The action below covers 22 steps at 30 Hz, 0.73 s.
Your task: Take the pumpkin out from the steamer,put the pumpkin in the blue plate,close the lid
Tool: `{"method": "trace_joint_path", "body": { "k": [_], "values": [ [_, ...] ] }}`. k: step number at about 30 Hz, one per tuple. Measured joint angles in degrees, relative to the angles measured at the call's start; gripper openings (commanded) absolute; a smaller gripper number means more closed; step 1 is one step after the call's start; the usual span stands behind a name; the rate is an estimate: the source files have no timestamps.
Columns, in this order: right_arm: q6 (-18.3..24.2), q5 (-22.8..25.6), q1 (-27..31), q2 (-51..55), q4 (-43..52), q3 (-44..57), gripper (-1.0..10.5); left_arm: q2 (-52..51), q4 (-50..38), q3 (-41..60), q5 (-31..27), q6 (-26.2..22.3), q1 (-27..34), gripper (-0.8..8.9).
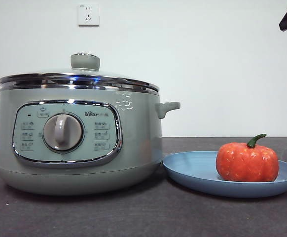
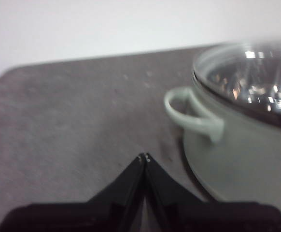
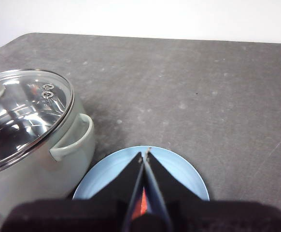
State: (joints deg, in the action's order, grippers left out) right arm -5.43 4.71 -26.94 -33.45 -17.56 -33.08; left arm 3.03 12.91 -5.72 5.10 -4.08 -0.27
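Front view: the steamer (image 1: pixel 79 140), pale sage-green, reads "Bear" beside its central dial (image 1: pixel 63 132); the lid (image 1: pixel 79 79), chrome-rimmed with a stubby knob, sits closed on it. The ribbed orange pumpkin (image 1: pixel 247 160) rests in the matte blue plate (image 1: pixel 193 170) just beside the pot, bare dark table (image 1: pixel 143 217) before them.

Left wrist view: the left gripper (image 2: pixel 144 157) hangs clenched and empty over open tabletop near the pot's side handle (image 2: pixel 193 118).

Right wrist view: the right gripper (image 3: pixel 146 153) is clenched, empty, above the plate; a sliver of orange shows between its jaws
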Motion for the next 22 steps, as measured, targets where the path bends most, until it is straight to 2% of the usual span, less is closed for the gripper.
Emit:
{"method": "trace_joint_path", "body": {
  "k": [5,22],
  "values": [
    [0.0,0.0,0.0,0.0,0.0,0.0,0.0,-2.8,-0.3,3.6,2.2,0.0,0.9,-0.03],
    [0.0,0.0,0.0,0.0,-2.6,0.0,0.0,-2.8,-0.9,4.0,2.2,0.1,1.3,-0.03]
  ]
}}
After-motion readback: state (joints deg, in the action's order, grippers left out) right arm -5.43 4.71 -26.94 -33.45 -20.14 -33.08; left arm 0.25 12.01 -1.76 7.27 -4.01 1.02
